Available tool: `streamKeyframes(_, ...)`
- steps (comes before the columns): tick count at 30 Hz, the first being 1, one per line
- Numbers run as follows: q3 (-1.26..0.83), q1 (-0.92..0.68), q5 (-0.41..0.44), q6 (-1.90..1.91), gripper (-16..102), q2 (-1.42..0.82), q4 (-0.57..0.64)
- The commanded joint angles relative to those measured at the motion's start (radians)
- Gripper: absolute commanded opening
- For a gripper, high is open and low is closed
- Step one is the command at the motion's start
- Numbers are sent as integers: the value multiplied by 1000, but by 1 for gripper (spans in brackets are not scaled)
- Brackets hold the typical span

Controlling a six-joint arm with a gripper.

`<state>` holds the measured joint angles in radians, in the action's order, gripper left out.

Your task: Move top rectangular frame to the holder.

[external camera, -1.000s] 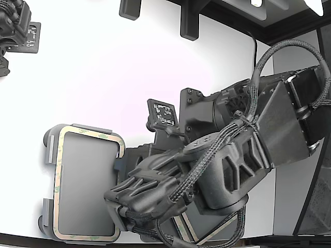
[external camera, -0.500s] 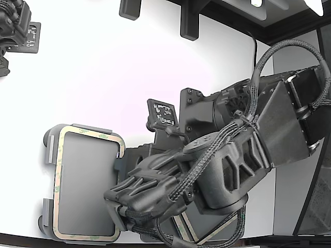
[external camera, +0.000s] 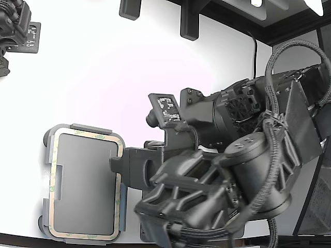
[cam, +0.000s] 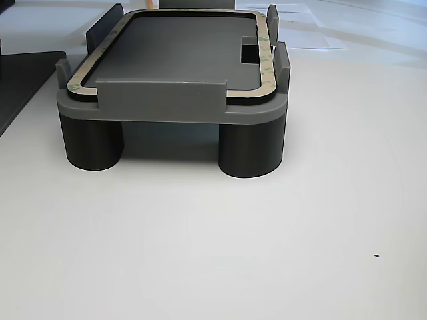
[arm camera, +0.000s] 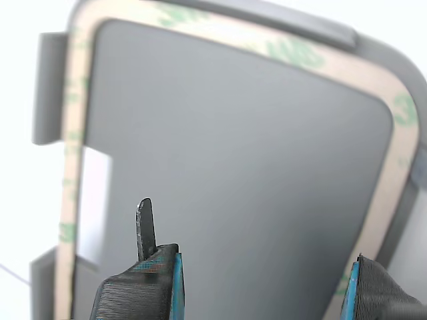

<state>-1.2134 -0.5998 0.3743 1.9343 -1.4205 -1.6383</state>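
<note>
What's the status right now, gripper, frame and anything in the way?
Gripper open, empty, above the holder. Frame seated flat inside holder's raised tabs. Nothing on or across the frame.

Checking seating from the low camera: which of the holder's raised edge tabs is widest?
The long tab on the holder's near edge in the other view, spanning between the two legs; the side tabs are shorter, flat plates seen nearly end-on.
</note>
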Motion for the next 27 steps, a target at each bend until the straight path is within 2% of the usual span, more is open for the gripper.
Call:
streamKeyframes(1,0,5,192,-241,100,-118,31)
streamKeyframes(5,-201,44,299,-684,100,-334,213)
streamKeyframes(8,-403,124,296,-1031,100,-541,402)
streamKeyframes(11,-572,264,173,-1287,100,-749,485)
streamKeyframes(18,-940,657,-230,-1720,100,-1160,615)
streamKeyframes(21,-1078,696,-281,-1776,100,-1266,649)
streamKeyframes(27,-1319,695,-298,-1805,100,-1468,683)
